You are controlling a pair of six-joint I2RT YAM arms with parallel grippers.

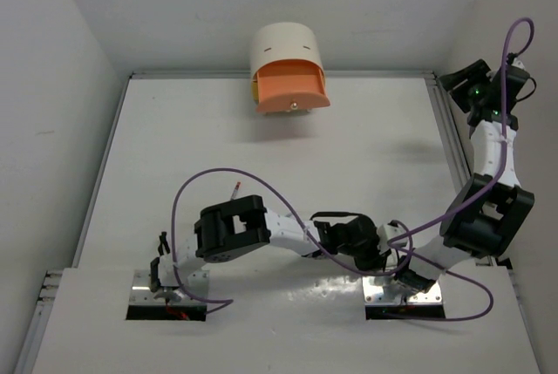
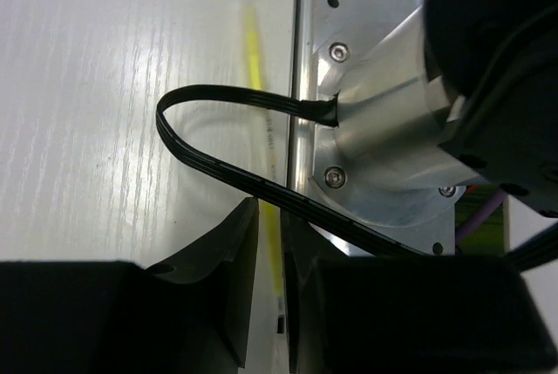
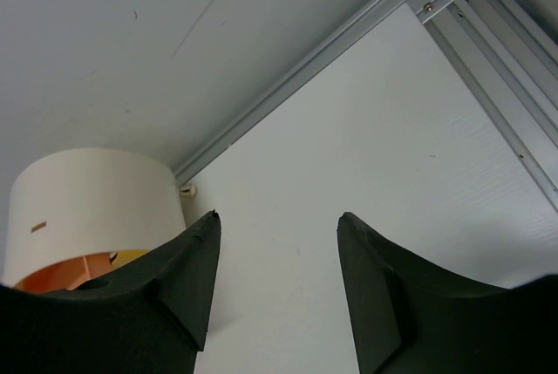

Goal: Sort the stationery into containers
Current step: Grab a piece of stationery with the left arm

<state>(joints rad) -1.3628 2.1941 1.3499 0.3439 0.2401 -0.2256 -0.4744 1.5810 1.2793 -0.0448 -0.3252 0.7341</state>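
A thin yellow stick (image 2: 258, 86) lies on the table along the edge of the right arm's metal base plate (image 2: 366, 8). My left gripper (image 2: 273, 208) is down over its near end, jaws drawn close on either side of it. In the top view the left gripper (image 1: 394, 262) sits by the right arm's base. My right gripper (image 1: 459, 78) is raised at the far right, open and empty (image 3: 277, 217). The cream arch-top box (image 1: 283, 43) stands at the back, its orange drawer (image 1: 292, 86) pulled out. A small red pen (image 1: 236, 189) lies left of centre.
A black ribbon cable (image 2: 218, 160) loops just above the left fingers. Purple cables (image 1: 218, 178) arc over the table. Aluminium rails (image 3: 488, 34) edge the table at the back and right. The box (image 3: 87, 200) shows orange and yellow drawers at its bottom in the right wrist view.
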